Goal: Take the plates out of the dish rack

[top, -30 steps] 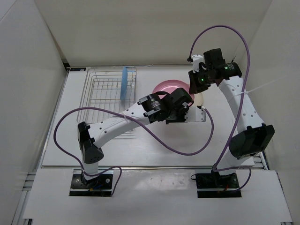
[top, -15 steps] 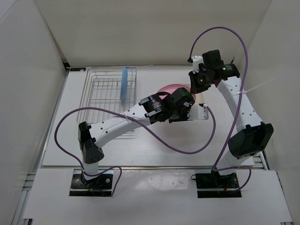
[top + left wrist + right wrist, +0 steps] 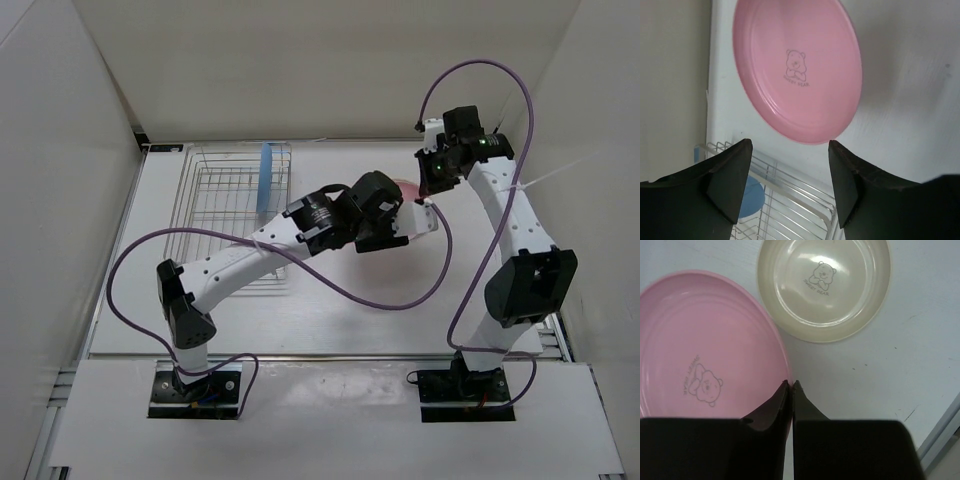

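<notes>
Between the jaws of the left gripper (image 3: 790, 150) there is now only air: they have sprung wide and let go of the pink plate (image 3: 797, 70), which hangs just beyond them. The right gripper (image 3: 791, 385) has pinched tight on that plate's rim, so the handover looks complete. The cream plate (image 3: 824, 287) lies on the table (image 3: 350, 310) just beside it. The blue plate (image 3: 265, 177) stands upright in the dish rack (image 3: 225, 200), far left. Both arms reach toward the far right, wrists nearly meeting.

pink plate (image 3: 797, 70): smooth glossy plastic | dish rack (image 3: 222, 200): shiny metal wire
</notes>
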